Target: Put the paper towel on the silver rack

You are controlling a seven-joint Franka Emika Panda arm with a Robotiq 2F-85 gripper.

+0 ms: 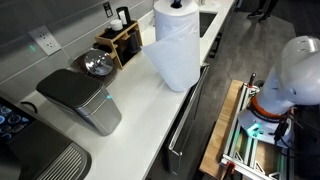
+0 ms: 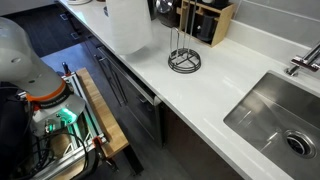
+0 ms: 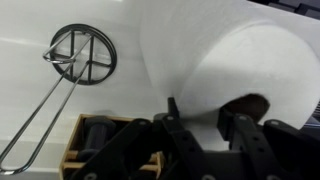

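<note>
The paper towel (image 1: 175,48) is a large white roll, held upright above the white counter, with a loose sheet hanging from it. It also shows in an exterior view (image 2: 128,25) and fills the right part of the wrist view (image 3: 225,60). The gripper (image 3: 204,112) is shut on the roll's wall, one finger inside the core hole and one outside. Only its dark tip shows at the roll's top (image 1: 178,4). The silver rack (image 2: 184,60) stands on the counter beside the roll, clear of it. In the wrist view (image 3: 82,52) I see its ring base and upright loop.
A wooden caddy (image 2: 205,20) stands behind the rack against the wall, also seen in the wrist view (image 3: 100,140). A grey appliance (image 1: 80,98) and a metal bowl (image 1: 98,65) sit on the counter. A sink (image 2: 275,115) is set into the counter.
</note>
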